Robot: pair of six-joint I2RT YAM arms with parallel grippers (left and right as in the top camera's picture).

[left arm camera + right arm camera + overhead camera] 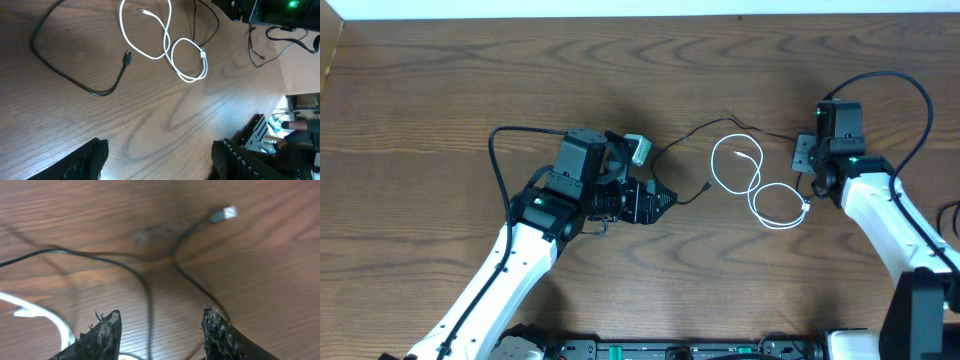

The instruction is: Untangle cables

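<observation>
The white cable [760, 185] lies in two loops on the table right of centre. The thin black cable [670, 152] runs from a plug near my left gripper, arcs up over the white loops and goes toward my right gripper. My left gripper [663, 200] is open and empty, just left of the black plug. In the left wrist view the black cable [65, 75] and white cable [172, 47] lie ahead of the open jaws [160, 162]. My right gripper [160, 330] is open, low over the black cable [145, 287], whose silver plug end [225, 214] lies ahead.
The wooden table [470, 80] fills the overhead view. The right arm [880, 205] and its thicker black cable [910, 90] stand at the right edge. The left arm [520, 250] reaches in from the bottom left.
</observation>
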